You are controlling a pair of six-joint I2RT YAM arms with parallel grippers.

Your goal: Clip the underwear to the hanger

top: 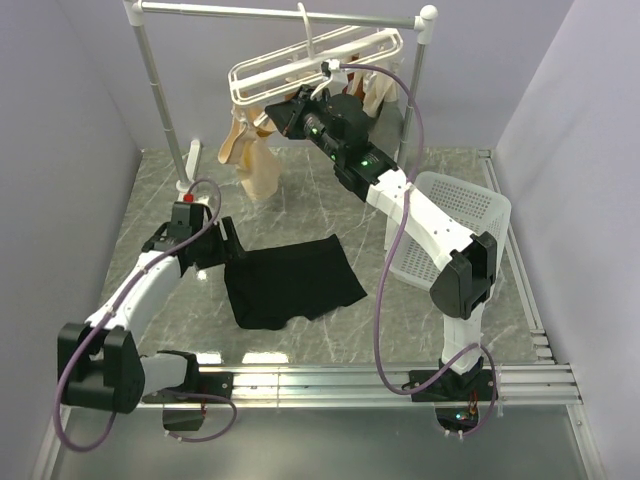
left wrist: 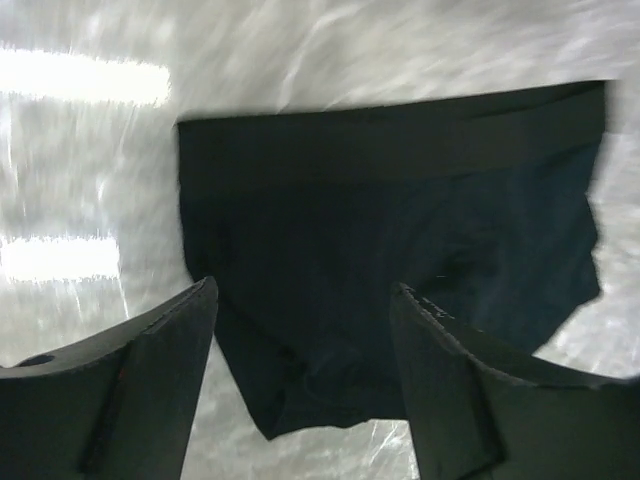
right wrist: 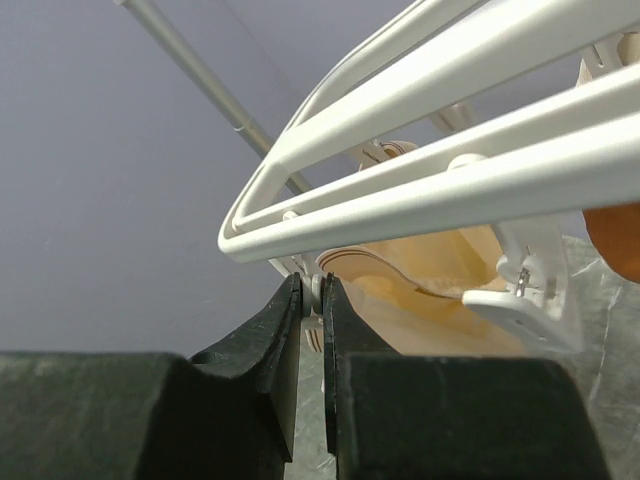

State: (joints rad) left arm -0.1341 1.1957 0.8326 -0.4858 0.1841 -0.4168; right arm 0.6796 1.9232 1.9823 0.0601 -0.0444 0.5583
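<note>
Left end effector (left wrist: 302,290) agape, right end effector (right wrist: 312,288) — pinched

open table (top: 330,205) lies near and far of the underwear (top: 295,280), where the left gripper (left wrist: 302,290) hovers with its fingers wide apart. to the right the basket (top: 455,215) blocks. far back, tan garments (top: 250,160) (hanging low) and the right gripper (right wrist: 312,292), pinched on the hanger (right wrist: 450,190), crowd the rail (top: 280,13).

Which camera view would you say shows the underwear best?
The top external view: the underwear shows nearly whole and sharp. The left wrist view has most of it, blurred, partly behind the fingers. The right wrist view shows none.
</note>
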